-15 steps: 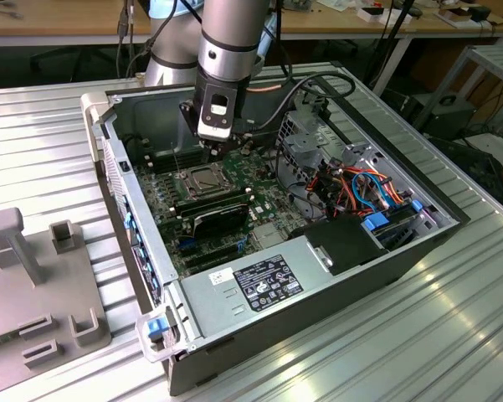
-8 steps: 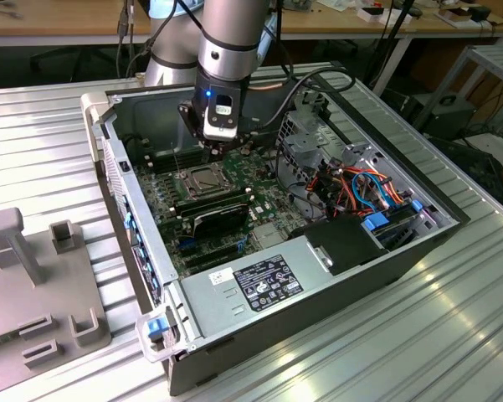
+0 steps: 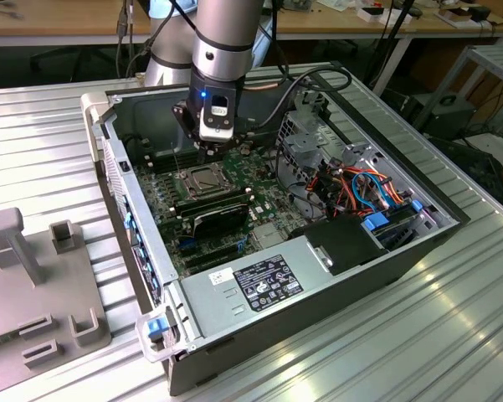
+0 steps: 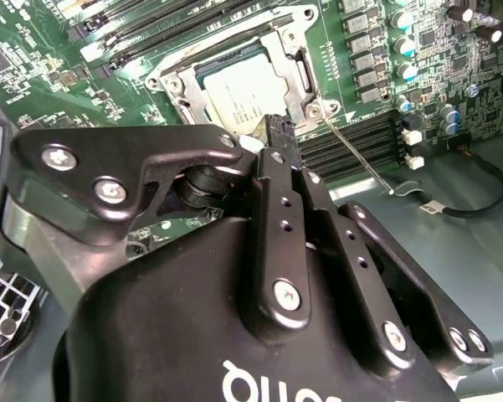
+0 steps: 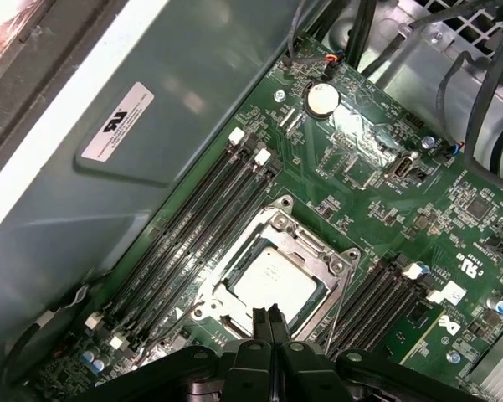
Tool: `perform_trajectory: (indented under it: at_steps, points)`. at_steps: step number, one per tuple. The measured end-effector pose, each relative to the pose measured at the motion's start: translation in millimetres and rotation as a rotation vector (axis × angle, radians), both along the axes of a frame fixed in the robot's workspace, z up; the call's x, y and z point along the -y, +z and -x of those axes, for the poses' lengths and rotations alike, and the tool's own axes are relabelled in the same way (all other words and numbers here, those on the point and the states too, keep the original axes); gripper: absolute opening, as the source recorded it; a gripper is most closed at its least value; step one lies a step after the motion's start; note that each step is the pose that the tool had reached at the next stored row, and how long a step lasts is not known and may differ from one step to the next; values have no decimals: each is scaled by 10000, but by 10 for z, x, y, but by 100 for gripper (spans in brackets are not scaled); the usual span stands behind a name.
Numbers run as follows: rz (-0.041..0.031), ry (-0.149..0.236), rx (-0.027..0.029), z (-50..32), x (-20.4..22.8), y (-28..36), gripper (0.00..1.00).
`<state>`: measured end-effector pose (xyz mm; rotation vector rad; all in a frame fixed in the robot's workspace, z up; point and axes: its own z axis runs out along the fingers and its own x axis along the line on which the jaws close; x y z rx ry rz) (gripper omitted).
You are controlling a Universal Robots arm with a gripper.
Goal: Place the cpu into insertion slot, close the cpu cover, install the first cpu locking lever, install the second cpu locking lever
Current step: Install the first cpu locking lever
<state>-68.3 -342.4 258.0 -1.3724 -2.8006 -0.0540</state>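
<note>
1. An open computer case (image 3: 343,314) lies on the ribbed metal counter (image 3: 418,343), its green motherboard (image 3: 163,199) facing up.
2. A black expansion card (image 3: 222,219) stands on the board, with a silver power supply (image 3: 226,289) nearer, by the case's near wall.
3. Orange, blue and red cables (image 3: 364,188) bunch inside the case at the exterior view's right.
4. A grey fixture plate (image 3: 33,285) with upright blocks sits on the counter at the exterior view's left.
5. In the first wrist view, black memory slots (image 5: 197,226) run in parallel rows, a coin battery (image 5: 322,99) sits on the board, and a white sticker (image 5: 117,121) marks the case wall.
</note>
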Motion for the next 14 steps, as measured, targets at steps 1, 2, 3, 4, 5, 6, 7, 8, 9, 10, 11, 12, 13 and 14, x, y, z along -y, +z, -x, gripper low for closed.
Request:
perform_trajectory:
  at_steps: [1, 2, 3, 4, 5, 6, 7, 8, 9, 10, 11, 12, 13, 14]
  points:
    - [0, 37, 0, 0, 0, 0, 11]
    - [0, 68, 0, 0, 0, 0, 11]
    - [0, 69, 0, 0, 0, 0, 11]
    - [0, 69, 0, 0, 0, 0, 11]
    - [0, 70, 0, 0, 0, 0, 11]
    - [0, 70, 0, 0, 0, 0, 11]
    - [0, 71, 0, 0, 0, 0, 11]
    - [0, 72, 0, 0, 0, 0, 11]
    - [1, 77, -1, 0, 0, 0, 11]
    - [0, 82, -1, 0, 0, 0, 11]
    - [0, 91, -1, 0, 0, 0, 11]
    - [0, 105, 0, 0, 0, 0, 11]
    - [0, 128, 0, 1, 0, 0, 11]
    - [1, 180, 1, 1, 0, 0, 11]
